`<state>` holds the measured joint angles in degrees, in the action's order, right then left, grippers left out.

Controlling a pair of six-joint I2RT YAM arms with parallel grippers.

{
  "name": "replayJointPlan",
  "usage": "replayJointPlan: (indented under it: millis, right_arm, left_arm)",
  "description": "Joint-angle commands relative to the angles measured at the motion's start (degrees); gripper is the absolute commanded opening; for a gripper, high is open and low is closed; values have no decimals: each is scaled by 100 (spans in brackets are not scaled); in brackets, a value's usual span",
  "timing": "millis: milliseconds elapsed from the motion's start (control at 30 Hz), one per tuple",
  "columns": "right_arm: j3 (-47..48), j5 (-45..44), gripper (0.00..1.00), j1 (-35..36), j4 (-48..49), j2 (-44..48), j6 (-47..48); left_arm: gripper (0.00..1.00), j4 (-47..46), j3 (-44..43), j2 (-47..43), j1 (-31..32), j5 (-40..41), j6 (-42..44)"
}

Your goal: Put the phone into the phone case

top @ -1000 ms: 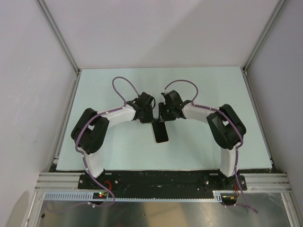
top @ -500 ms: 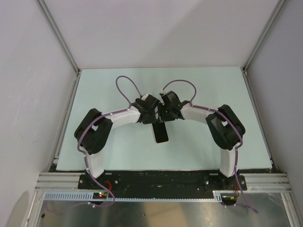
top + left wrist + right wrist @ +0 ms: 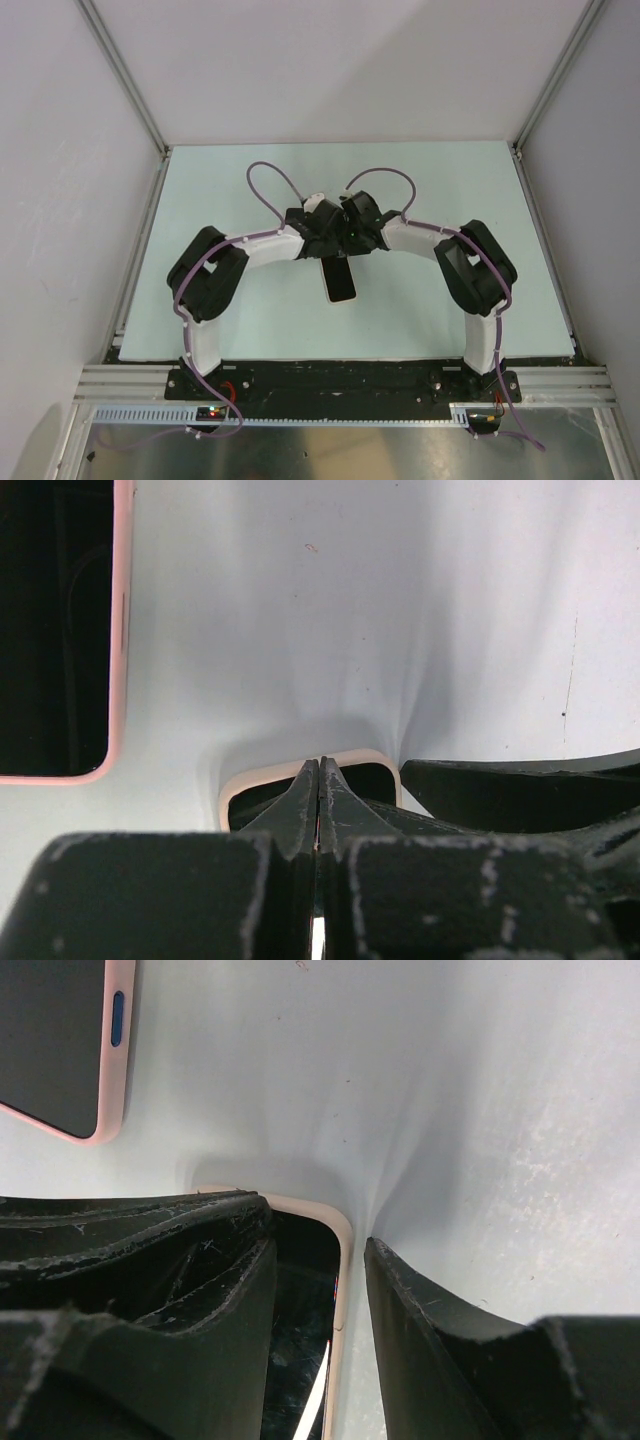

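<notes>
While flat beneath left claw (image 3: 319, 766) and right claw (image 3: 318, 1226), phone (image 3: 340, 282) inside phone case (image 3: 343, 1252)

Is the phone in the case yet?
In: the phone case rims the phone at every corner shown. Whether fully snapped, cannot tell.

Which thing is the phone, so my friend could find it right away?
Find the pale green table, then its middle, where the left arm and right arm meet. Just nearer than that meeting point lies the phone, flat and face up. It is the nearer glossy black rectangle, edged by the pink phone case.
</notes>
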<state>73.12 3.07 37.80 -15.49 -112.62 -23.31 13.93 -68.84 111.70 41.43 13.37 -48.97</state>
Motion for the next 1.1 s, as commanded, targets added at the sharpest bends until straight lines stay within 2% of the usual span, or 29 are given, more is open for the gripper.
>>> replayJointPlan:
  millis: [0,267,467,533,900,1067]
  right_arm:
    - [-173,-173,45,385,-636,-438,-6]
    - [-456,118,41,269,-352,-172,-82]
    - [-991,778,60,17,233,268,-320]
    - [-1131,863,63,-47,371,405,-382]
    - [-1667,1049,64,-416,538,1020,-457]
    - [-1843,1161,69,-639,609,1419,-463]
  left_arm:
    - [0,574,507,960,328,-502,-230]
    - [0,673,287,277,130,-489,93]
    - [0,765,22,17,50,-519,366]
    - [0,776,-52,-8,30,-548,422]
    - [0,896,-143,-590,-93,-485,885]
    - [1,941,97,-1155,-129,-412,1096]
